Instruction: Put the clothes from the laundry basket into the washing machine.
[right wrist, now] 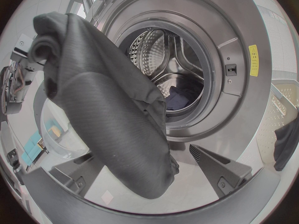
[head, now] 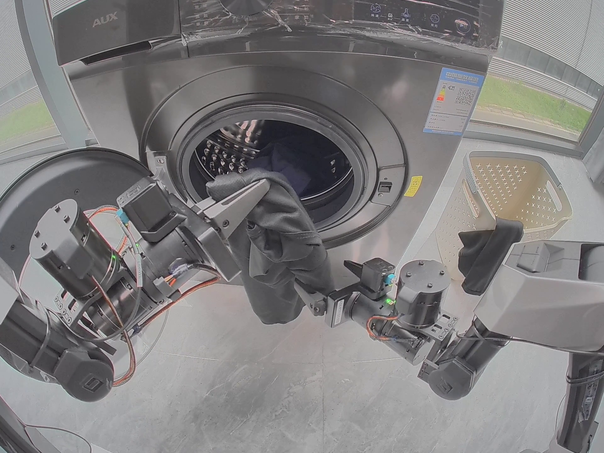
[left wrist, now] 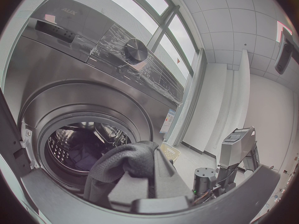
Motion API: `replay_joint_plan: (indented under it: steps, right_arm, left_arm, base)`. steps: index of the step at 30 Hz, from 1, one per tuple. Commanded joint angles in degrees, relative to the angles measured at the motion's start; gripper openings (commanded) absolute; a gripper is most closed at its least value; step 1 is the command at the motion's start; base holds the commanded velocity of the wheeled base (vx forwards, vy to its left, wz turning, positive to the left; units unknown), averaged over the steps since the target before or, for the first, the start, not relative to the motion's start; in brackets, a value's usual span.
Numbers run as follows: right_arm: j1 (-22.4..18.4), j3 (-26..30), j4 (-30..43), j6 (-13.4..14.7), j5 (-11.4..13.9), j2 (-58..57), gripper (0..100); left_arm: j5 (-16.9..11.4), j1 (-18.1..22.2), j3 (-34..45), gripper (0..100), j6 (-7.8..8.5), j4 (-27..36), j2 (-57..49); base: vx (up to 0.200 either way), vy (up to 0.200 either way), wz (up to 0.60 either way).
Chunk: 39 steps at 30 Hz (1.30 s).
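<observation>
head view: dark garment (head: pixel 283 240) in left tool (head: pixel 259 189) at drum rim (head: pixel 355 152)

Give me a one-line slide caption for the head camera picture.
Left gripper holds a dark garment at the open washing machine; another cloth hangs over the laundry basket.

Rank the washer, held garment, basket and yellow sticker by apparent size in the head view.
1. washer, largest
2. garment and basket: about alike, and the garment is nearer the camera, so unranked
3. yellow sticker, smallest
</observation>
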Motion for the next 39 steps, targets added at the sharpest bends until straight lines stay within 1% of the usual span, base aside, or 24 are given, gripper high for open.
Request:
replay_joint_plan:
  steps: [1,6,10,11,13,18,22,29,36,39]
  right_arm:
    - [-1.98,-2.05,0.14,-0.60,0.11,1.42,100]
    - [-3.03,-1.09,0.05,-0.60,0.29,-2.89,100]
    - [-2.94,1.29,0.31,-0.78,0.38,-7.20,100]
    - [-2.86,2.52,0.40,-1.31,0.38,-8.87,100]
    - [-2.86,3.22,0.40,-1.48,0.46,-10.10,100]
    - [-3.56,2.69,0.49,-1.48,0.46,-12.03,100]
    - [-3.12,2.52,0.31,-1.48,0.81,-11.77,100]
    - [-0.22,2.52,-0.30,-1.31,0.81,-8.87,100]
    - [0.04,2.52,-0.74,-0.78,0.73,-5.00,100]
    - [0.92,2.96,-0.74,-0.69,0.73,-4.91,100]
  left_arm:
    - [-0.01,0.30,0.13,0,0.03,-0.03,-0.12]
    - [-0.10,0.39,0.22,0,0.03,-0.03,0.23]
    - [-0.01,0.39,0.31,0,0.20,-0.03,0.58]
    - [0.08,0.47,0.31,0,0.20,-0.03,0.67]
    - [0.08,0.47,0.31,0,0.20,-0.03,0.85]
    - [0.08,0.39,0.39,0,0.20,-0.03,0.85]
    - [0.08,0.39,0.48,0,0.20,-0.03,0.85]
    - [0.08,0.12,0.39,0,0.20,-0.03,0.49]
    - [0.08,0.47,-0.22,0,0.11,-0.03,0.06]
    - [0.78,0.47,-0.49,0,0.03,-0.03,0.06]
  base:
    - [0.000,0.000,0.00]
    - [0.000,0.000,0.00]
    - [0.000,0.000,0.00]
    - [0.000,0.000,0.00]
    - [0.000,0.000,0.00]
    - [0.000,0.000,0.00]
    - [0.000,0.000,0.00]
    - [0.000,0.000,0.00]
    - [0.000,0.000,0.00]
    - [0.000,0.000,0.00]
